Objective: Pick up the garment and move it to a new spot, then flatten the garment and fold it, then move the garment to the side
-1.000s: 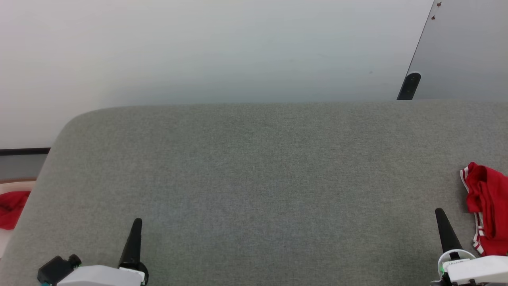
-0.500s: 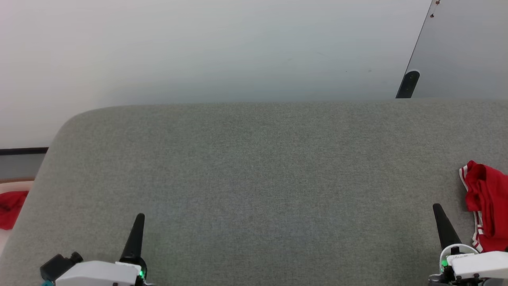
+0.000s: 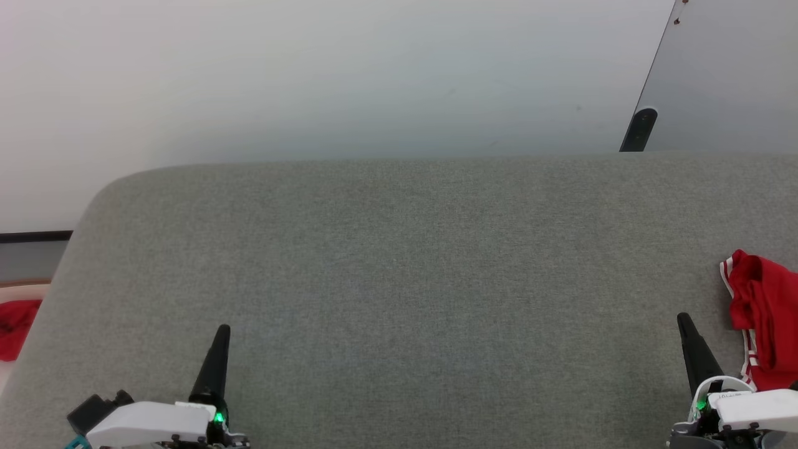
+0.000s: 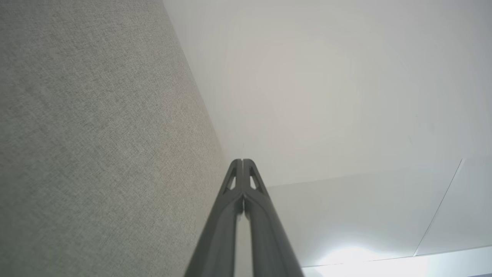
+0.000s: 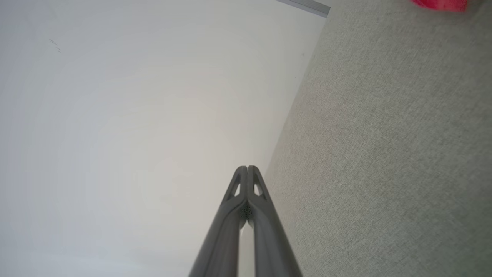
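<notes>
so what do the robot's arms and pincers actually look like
The left pincer and right pincer each have two long, dark, tapering fingers with small triangular cut-outs near the tips. Each sits on a white casing with a small green light. The left casing also carries a black block with a teal edge.

Grey fabric surface [image 3: 399, 249] w/ red cloth scrap [image 3: 15, 327] beyond left edge, white wall [image 3: 312, 75] behind.
</notes>
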